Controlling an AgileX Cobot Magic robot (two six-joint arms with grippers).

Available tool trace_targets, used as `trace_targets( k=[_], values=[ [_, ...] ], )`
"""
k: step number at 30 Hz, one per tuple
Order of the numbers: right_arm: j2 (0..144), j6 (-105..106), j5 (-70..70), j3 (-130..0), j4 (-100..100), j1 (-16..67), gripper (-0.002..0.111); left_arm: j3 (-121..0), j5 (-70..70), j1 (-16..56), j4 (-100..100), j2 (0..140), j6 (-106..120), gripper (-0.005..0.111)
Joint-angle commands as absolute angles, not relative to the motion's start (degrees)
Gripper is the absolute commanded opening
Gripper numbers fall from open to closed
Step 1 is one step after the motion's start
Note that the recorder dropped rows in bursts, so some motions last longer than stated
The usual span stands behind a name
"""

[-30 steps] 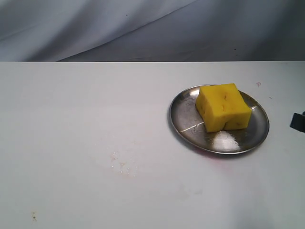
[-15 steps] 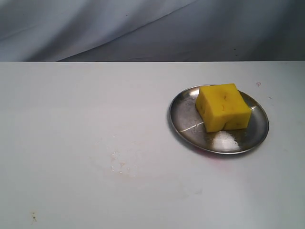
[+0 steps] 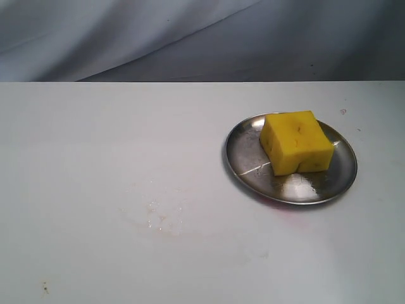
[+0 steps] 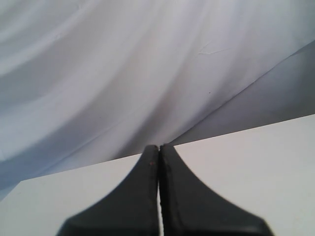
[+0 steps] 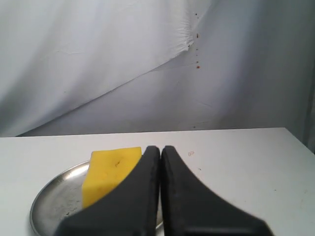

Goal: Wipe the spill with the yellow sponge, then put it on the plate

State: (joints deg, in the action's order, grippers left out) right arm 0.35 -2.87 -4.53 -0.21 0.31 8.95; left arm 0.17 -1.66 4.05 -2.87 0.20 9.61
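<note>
Gone from the right edge of the exterior view is the dark shape you had there a second ago; nothing else has shifted. In that view the yellow sponge [image 3: 296,142] sits on the plate [image 3: 253,168], right of centre on the table [image 3: 95,139], on the far half of the dish, with its right corner close to the rim. It is a bright, thick block with a few dark pores and a crease down its near face. Where the spill [image 3: 161,218] lay, near and left of the plate, you can see only a pale smear with a few glinting specks.

In the left wrist view, the left gripper [image 4: 159,162] has its fingers pressed together on nothing, over bare table before the cloth backdrop [image 4: 123,73].

In the right wrist view, the right gripper [image 5: 160,155] is likewise closed and empty, with the sponge [image 5: 106,172] and plate [image 5: 51,206] just beyond it.

The job looks done. Your risks: that thin film drying into a mark, or a forward nudge of the right arm knocking the plate and sliding the sponge off.
</note>
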Motion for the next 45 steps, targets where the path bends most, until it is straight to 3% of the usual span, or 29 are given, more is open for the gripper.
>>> trace_targets(
  k=[1,45],
  values=[
    [0.0,-1.19,-4.79,0.0,1.24,8.52,0.0,0.0,-1.14,3.97,-2.42,0.0,9.16,0.0],
    [0.0,1.57,-5.03,0.0,3.7,8.64,0.0,0.0,-1.14,3.97,-2.42,0.0,9.16,0.0]
  ],
)
